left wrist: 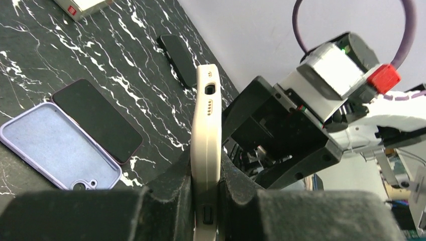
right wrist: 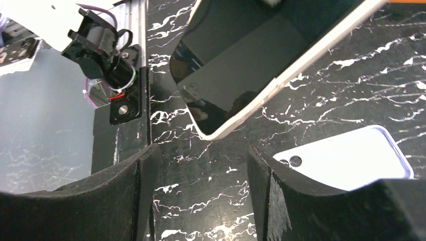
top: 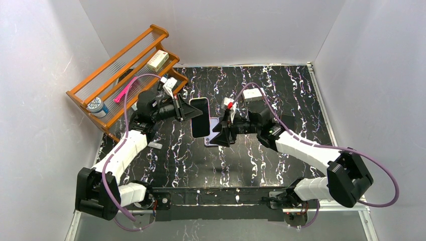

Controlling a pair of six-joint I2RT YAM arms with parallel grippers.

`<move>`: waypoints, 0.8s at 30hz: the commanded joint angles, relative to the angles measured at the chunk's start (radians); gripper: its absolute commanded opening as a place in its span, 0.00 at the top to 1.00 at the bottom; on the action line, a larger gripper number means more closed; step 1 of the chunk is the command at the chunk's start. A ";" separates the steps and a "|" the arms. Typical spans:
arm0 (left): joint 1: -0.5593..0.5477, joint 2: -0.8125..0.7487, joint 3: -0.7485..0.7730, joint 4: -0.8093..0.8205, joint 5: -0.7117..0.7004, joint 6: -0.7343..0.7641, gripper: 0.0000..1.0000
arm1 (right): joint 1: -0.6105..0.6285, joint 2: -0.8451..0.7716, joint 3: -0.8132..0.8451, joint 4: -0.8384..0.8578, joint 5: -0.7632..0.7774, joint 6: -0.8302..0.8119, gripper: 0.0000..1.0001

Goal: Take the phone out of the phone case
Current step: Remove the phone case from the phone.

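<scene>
My left gripper (top: 188, 113) is shut on a phone in a cream case (top: 199, 116) and holds it above the table, dark screen up. In the left wrist view the cream case (left wrist: 206, 130) stands edge-on, clamped between my fingers (left wrist: 171, 201). My right gripper (top: 222, 133) is open and empty just right of the phone's near end. In the right wrist view the phone's corner (right wrist: 236, 65) hangs ahead of the open fingers (right wrist: 128, 196), touching neither.
An empty lavender case (left wrist: 55, 145) and a bare dark phone (left wrist: 98, 120) lie on the black marble table below; the case also shows in the right wrist view (right wrist: 346, 160). Another black phone (left wrist: 178, 60) lies farther off. A wooden rack (top: 125, 65) stands back left, a white box (top: 253, 94) behind.
</scene>
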State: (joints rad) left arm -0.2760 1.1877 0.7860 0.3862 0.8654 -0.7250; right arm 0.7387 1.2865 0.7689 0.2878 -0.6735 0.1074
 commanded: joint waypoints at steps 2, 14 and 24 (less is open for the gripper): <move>0.005 -0.028 0.056 -0.008 0.128 0.068 1.00 | -0.005 0.031 0.073 0.033 -0.109 -0.024 0.29; 0.001 -0.052 0.058 0.046 0.199 0.034 1.00 | -0.005 0.072 0.113 0.052 -0.224 -0.058 0.37; -0.011 -0.069 0.059 0.076 0.205 0.000 1.00 | -0.005 0.097 0.137 0.051 -0.285 -0.069 0.51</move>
State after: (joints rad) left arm -0.2790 1.1759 0.7914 0.3973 1.0325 -0.6964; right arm 0.7387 1.3712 0.8528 0.2939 -0.9081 0.0597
